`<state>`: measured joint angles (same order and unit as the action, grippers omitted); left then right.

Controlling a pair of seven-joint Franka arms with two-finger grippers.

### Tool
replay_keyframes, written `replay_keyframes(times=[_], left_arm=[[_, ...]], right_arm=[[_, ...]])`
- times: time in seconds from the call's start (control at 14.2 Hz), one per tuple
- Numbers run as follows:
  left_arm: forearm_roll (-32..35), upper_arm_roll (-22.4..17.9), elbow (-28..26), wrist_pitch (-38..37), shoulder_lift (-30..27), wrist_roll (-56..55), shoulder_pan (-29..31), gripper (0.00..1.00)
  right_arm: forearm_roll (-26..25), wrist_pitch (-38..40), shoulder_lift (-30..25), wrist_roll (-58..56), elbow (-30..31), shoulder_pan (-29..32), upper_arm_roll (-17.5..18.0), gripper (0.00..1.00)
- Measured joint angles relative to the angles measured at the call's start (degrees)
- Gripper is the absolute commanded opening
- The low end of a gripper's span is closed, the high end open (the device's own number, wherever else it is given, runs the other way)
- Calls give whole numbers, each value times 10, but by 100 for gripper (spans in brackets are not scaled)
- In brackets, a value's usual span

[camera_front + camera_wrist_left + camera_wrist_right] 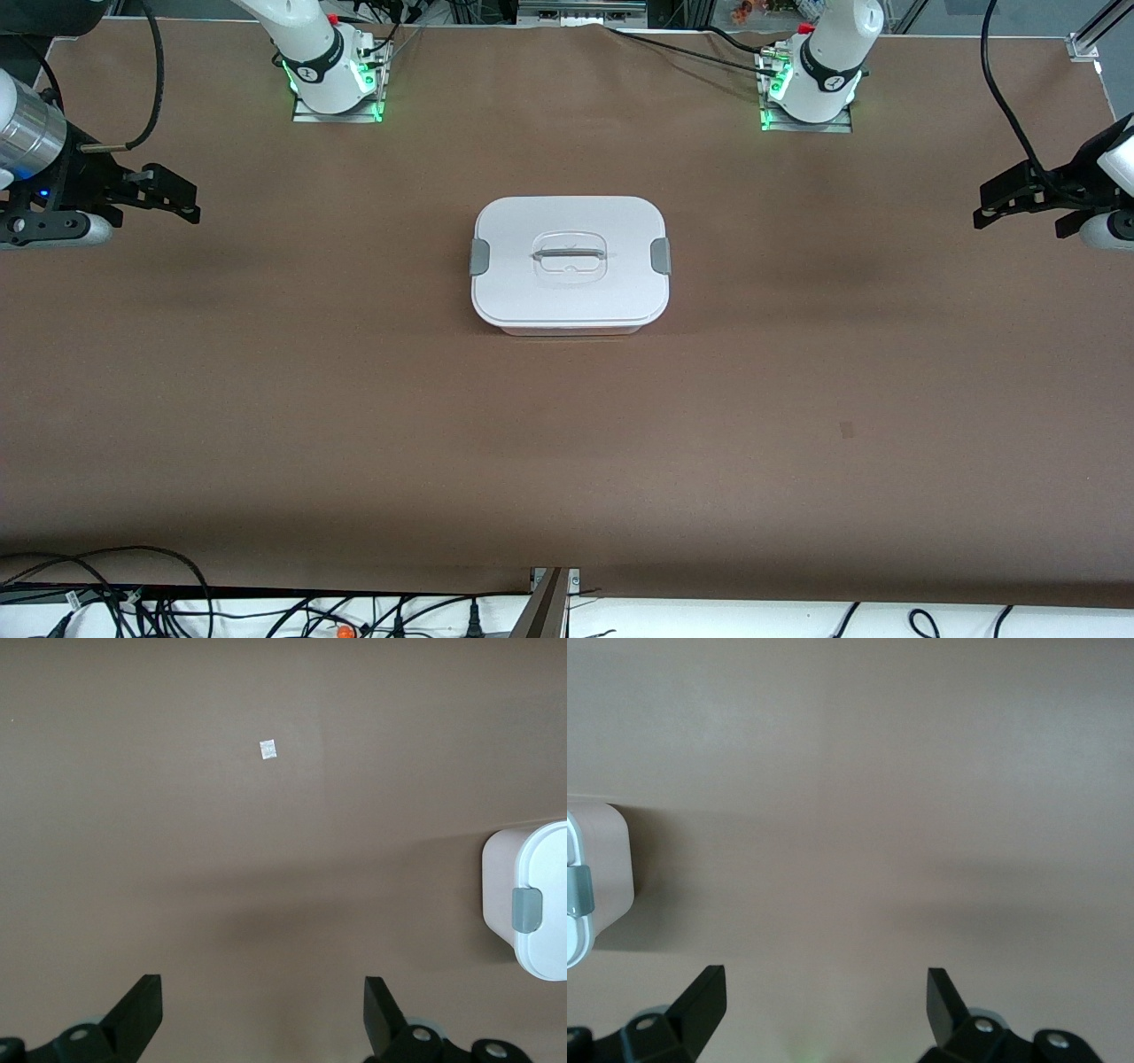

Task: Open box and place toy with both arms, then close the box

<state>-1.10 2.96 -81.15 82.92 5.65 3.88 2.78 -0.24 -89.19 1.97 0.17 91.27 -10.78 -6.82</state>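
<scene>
**Fig. 1.** Near edge, 6 o'clock in the front view: bare brown surface.

Centre: white box with its lid seated flat. A recessed handle lies at mid-lid. There are 2 grey clips, 1 at 9 o'clock facing the right arm's end and 1 at 3 o'clock facing the left arm's end.

No toy is visible. The shut box fits either a stage awaiting opening or a finished one with the toy inside.

In either case, work on the lid is best done evenly, with 1 arm per clip and the lid kept level.

At 9 o'clock, the right pincer hovers over its end of the surface, fingers spread and holding nothing. At 3 o'clock, the left pincer mirrors it, also spread and holding nothing. Both are well apart from the box.

Writing: none legible. A small pale square on the surface bears no readable mark.
</scene>
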Motion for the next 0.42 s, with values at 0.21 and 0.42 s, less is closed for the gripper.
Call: replay_keyframes(times=[0.21, 0.42], left_arm=[[0, 0, -3, 0, 2, -2, 1, 100], [0, -2, -3, 1, 11, -3, 3, 100]], right_arm=[[0, 0, 0, 0, 0, -1, 3, 100], [0, 0, 0, 0, 0, -2, 7, 100]])
